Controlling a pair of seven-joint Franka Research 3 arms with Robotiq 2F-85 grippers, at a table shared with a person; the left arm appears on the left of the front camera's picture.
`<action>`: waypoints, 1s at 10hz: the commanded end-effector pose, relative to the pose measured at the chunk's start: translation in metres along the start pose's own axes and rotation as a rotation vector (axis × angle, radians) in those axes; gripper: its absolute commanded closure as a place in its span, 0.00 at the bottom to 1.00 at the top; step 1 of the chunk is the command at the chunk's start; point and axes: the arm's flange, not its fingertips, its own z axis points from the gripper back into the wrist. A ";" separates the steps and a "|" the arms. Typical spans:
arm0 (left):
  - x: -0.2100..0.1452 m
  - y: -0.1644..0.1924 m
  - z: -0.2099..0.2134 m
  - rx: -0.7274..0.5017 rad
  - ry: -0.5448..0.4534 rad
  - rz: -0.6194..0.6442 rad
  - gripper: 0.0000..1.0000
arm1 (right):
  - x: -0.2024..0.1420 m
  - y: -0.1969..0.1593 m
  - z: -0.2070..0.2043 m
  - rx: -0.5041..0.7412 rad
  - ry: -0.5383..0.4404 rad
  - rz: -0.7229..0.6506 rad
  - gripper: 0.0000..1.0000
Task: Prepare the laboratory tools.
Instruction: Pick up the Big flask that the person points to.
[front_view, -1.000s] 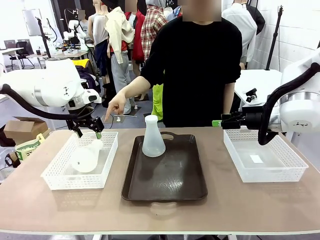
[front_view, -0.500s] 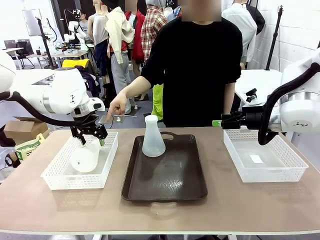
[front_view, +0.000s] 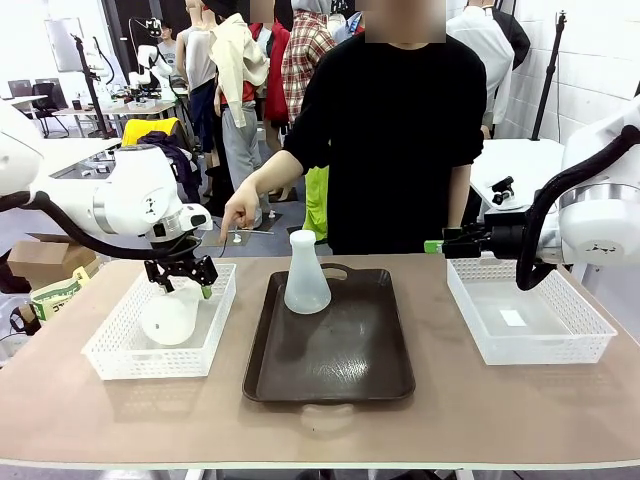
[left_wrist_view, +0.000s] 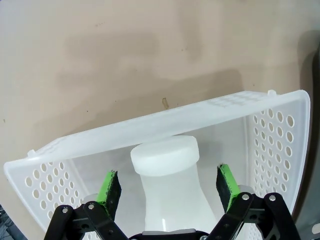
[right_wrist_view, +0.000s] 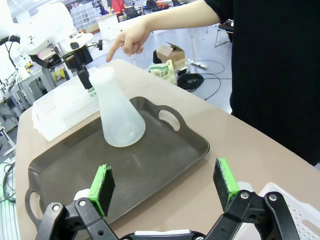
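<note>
One frosted flask (front_view: 168, 316) lies tilted in the left white mesh basket (front_view: 112, 352), neck pointing to the far side. My left gripper (front_view: 180, 288) stands open over that neck. In the left wrist view the flask's round mouth (left_wrist_view: 165, 159) sits between the green pads (left_wrist_view: 111, 187), which are clear of it on both sides. A second flask (front_view: 306, 274) stands upright at the far end of the dark brown tray (front_view: 340, 370). My right gripper (front_view: 436, 244) hovers open over the right basket's far left corner, holding nothing; its wrist view looks at the upright flask (right_wrist_view: 118, 114).
The person stands at the far side, one hand (front_view: 236, 214) pointing down towards the left basket. The right mesh basket (front_view: 560, 350) has nothing in it. The tray (right_wrist_view: 165, 160) lies between the two baskets. Bare table runs along the front edge.
My left gripper has come down and a little to the right, until its open fingers flank the neck of the flask in the left basket. The right arm has stayed still.
</note>
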 end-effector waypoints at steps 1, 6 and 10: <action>0.008 -0.006 0.000 0.010 -0.024 0.044 0.00 | -0.001 0.001 0.000 -0.001 0.002 -0.002 0.00; 0.009 -0.007 0.000 0.020 0.005 0.073 0.69 | -0.001 0.001 0.000 -0.001 0.002 -0.002 0.00; 0.009 -0.009 0.000 0.024 0.013 0.083 1.00 | -0.001 0.001 0.000 -0.001 0.002 -0.002 0.00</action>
